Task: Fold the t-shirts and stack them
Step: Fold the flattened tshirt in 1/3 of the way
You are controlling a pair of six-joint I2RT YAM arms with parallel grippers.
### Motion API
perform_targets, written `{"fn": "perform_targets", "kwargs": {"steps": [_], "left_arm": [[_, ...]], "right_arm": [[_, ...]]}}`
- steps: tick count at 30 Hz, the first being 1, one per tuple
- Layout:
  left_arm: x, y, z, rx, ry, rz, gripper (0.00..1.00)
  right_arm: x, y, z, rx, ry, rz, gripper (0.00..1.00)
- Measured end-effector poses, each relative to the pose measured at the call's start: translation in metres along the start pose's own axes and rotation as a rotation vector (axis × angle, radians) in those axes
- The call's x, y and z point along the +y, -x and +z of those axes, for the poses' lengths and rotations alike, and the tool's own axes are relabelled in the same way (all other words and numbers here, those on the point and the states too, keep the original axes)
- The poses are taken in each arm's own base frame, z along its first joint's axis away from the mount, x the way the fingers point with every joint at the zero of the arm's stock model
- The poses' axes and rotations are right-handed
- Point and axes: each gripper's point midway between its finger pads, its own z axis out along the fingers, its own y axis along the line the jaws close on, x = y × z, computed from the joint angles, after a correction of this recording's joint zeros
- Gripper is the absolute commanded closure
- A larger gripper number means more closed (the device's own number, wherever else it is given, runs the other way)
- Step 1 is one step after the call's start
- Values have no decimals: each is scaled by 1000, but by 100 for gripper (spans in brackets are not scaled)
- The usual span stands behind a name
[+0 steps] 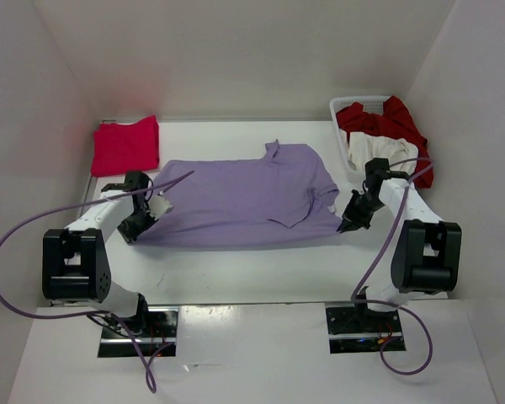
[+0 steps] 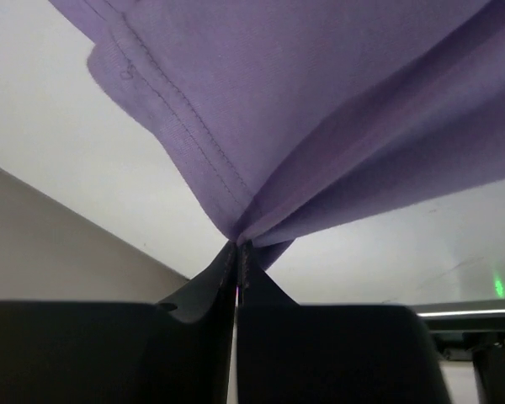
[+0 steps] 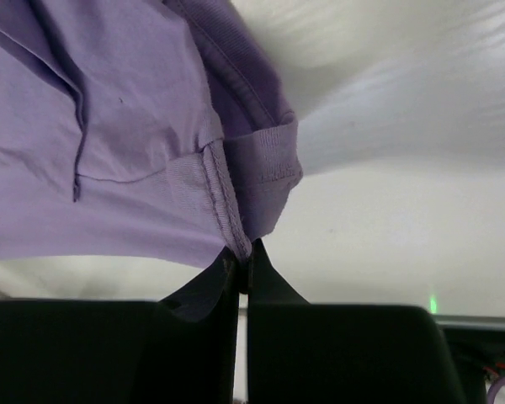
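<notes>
A lavender purple t-shirt [image 1: 240,195] is stretched across the middle of the table. My left gripper [image 1: 138,229] is shut on its near left corner; the left wrist view shows the gripper [image 2: 238,246] pinching the cloth [image 2: 320,109] between the tips. My right gripper [image 1: 347,224] is shut on the shirt's near right corner, and in the right wrist view the gripper [image 3: 242,257] grips a hemmed edge [image 3: 135,151]. A folded magenta-pink t-shirt [image 1: 126,145] lies at the back left. A dark red t-shirt [image 1: 391,122] and a cream white t-shirt [image 1: 379,150] hang from the basket.
A white plastic lattice basket [image 1: 353,105] stands at the back right, against the white wall. White walls close in the table on the left, back and right. Purple cables loop from both arms near the front edge.
</notes>
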Motion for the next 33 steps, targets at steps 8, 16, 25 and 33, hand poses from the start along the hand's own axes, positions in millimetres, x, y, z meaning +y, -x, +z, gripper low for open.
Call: {"fn": "perform_targets", "kwargs": {"steps": [8,16,25,33], "left_arm": [[9,-15,-10,80,46,13,100],[-7,-23,-9,90,27,54,94],[-42,-64,-15,265,-127,125,36],[14,-26,-56,208,29,98,31]], "right_arm": [[3,-32,-15,72,0,-16,100],[5,-47,-25,57,-52,-33,100],[0,-62,-35,47,-108,-16,68],[-8,-64,-44,24,-161,-1,63]]}}
